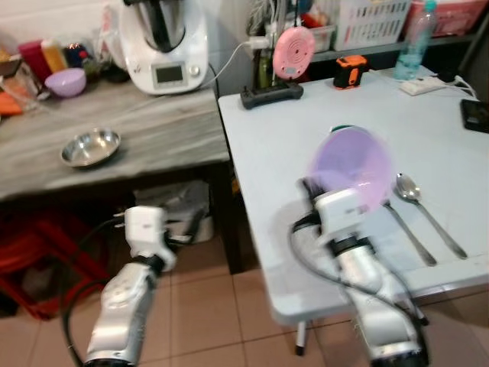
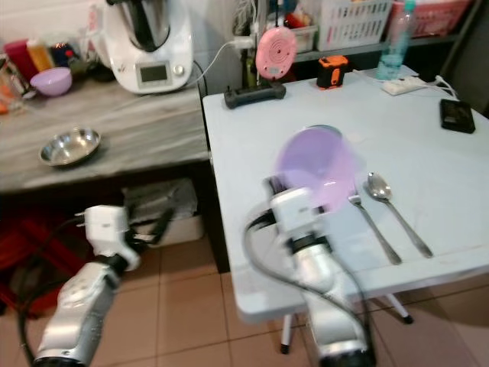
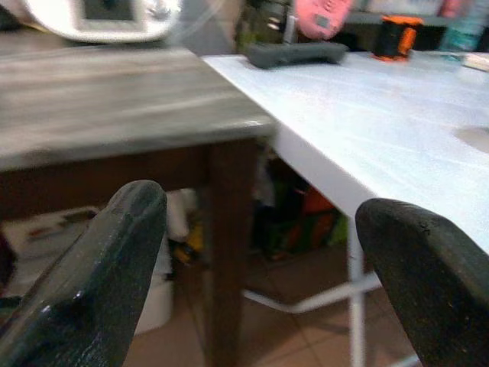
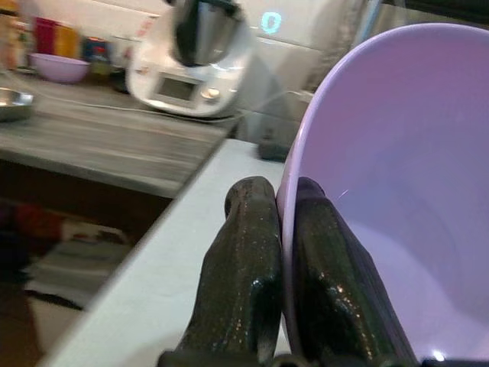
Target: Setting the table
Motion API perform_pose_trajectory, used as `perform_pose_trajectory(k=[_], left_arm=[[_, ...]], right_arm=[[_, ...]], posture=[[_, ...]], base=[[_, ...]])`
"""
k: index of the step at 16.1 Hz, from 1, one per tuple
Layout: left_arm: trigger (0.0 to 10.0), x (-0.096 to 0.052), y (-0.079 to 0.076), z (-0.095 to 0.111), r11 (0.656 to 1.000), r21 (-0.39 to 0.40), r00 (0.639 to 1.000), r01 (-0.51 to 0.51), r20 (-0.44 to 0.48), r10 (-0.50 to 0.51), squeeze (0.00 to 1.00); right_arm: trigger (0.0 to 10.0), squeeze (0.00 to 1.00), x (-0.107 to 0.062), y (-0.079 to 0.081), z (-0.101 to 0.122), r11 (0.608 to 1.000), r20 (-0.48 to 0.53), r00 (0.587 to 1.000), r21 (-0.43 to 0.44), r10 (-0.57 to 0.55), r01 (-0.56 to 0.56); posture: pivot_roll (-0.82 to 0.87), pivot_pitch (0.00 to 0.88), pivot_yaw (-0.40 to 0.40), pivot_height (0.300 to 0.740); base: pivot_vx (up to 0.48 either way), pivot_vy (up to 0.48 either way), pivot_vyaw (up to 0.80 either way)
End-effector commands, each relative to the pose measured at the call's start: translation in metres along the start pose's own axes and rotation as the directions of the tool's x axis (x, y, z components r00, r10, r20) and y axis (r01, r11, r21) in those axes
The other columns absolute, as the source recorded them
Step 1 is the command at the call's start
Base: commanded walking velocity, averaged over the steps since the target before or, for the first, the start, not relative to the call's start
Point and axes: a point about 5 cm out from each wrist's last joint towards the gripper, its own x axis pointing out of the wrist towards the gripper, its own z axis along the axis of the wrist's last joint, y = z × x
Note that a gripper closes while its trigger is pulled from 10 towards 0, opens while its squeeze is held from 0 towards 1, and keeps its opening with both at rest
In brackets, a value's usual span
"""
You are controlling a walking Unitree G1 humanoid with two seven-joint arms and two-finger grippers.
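Now the right gripper (image 4: 279,252) pinches the purple bowl's (image 1: 350,167) rim, holding it just left of the fork (image 1: 409,233) and spoon (image 1: 428,214).

White table (image 1: 306,145) with fork (image 1: 409,233), spoon (image 1: 424,206), power strip (image 1: 271,93), phone (image 1: 475,115).

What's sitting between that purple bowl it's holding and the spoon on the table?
A fork lies between the purple bowl and the spoon, seen in the right eye view.
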Motion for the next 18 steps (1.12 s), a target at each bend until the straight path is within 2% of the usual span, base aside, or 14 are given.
perform_pose_trajectory(k=[1,4,14,18], left_arm=[[10.0,0.0010,-0.0016,-0.0007,1.000,0.002,1.000,0.010,-0.003,-0.010,0.00],[10.0,0.0008,-0.0008,-0.0007,1.000,0.004,1.000,0.011,-0.002,-0.011,0.00],[10.0,0.0001,-0.0008,-0.0041,1.000,0.004,1.000,0.008,-0.006,-0.008,0.00],[10.0,0.0001,-0.0016,-0.0052,1.000,0.004,1.000,0.012,-0.009,-0.012,0.00]], right_arm=[[10.0,0.00,-0.0015,-0.0048,0.0042,1.000,0.018,1.000,-0.014,-0.008,0.008],[10.0,0.00,-0.0038,-0.0017,0.0040,1.000,0.019,1.000,-0.019,0.001,-0.001],[10.0,0.00,-0.0043,-0.0031,0.0058,1.000,0.023,1.000,-0.007,0.008,-0.008],[10.0,0.00,-0.0062,-0.0062,0.0038,1.000,0.014,1.000,-0.010,-0.018,0.018]], posture=[[-0.06,0.000,0.136,0.740],[-0.06,0.000,0.138,0.740],[-0.06,0.000,0.133,0.740],[-0.07,0.000,0.136,0.740]], base=[[0.000,0.364,0.00],[0.000,0.370,0.13],[0.000,0.374,0.51],[0.000,0.378,0.00]])
